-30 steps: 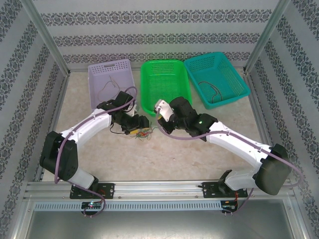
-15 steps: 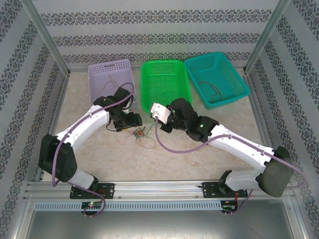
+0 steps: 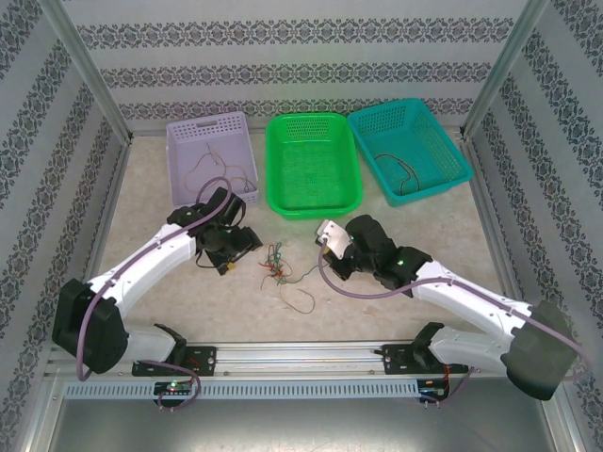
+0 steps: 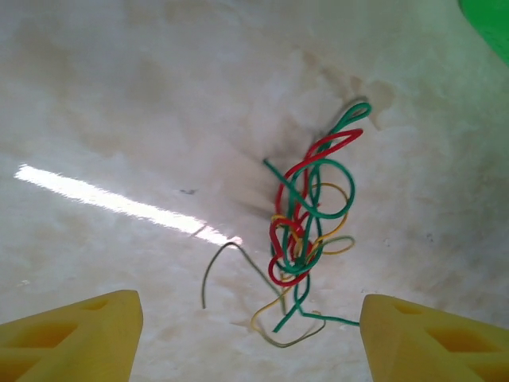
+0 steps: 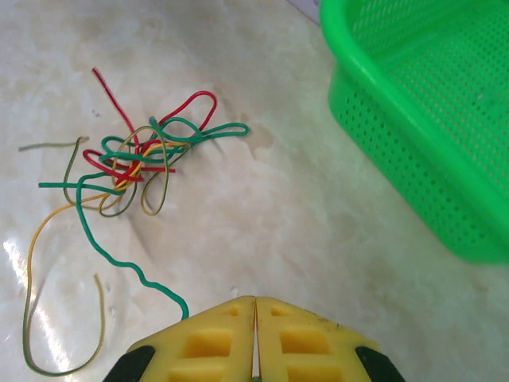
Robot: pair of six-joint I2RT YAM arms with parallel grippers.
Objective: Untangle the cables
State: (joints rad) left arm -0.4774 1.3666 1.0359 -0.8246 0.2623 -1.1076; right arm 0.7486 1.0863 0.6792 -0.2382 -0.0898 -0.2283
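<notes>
A small knot of red, green and yellow cables [image 3: 274, 262] lies on the pale table [image 3: 170, 306], between the two arms and in front of the green basket [image 3: 311, 160]. The left gripper [image 4: 250, 341] points at the knot from its left side, yellow fingers spread wide with nothing between them. The right gripper [image 5: 254, 334] sits near the knot with its fingers pressed together; a loose green strand ends right at its tip, though I cannot tell whether it is pinched.

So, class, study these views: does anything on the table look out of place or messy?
Yes: the cables lie in one knot on the table, red, green and yellow strands looped through each other, loose ends trailing out. Nothing looks spilled or broken.
</notes>
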